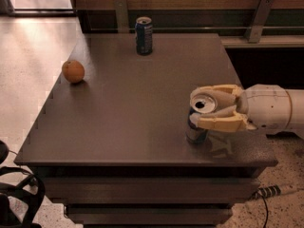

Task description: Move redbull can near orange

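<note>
The redbull can (196, 133), slim with a silver top and drinking hole, stands near the front right of the dark table (137, 108). My gripper (195, 110) reaches in from the right, its cream fingers (219, 123) closed on either side of the can's upper part. The orange (73, 71) lies near the table's left edge, far to the left of the can and a little further back.
A wider dark-blue can (144, 35) stands at the back of the table, near the middle. A rail with metal posts (260, 18) runs behind the table. A black chair part (19, 194) sits at the lower left on the floor. A cable (270, 192) lies at the lower right.
</note>
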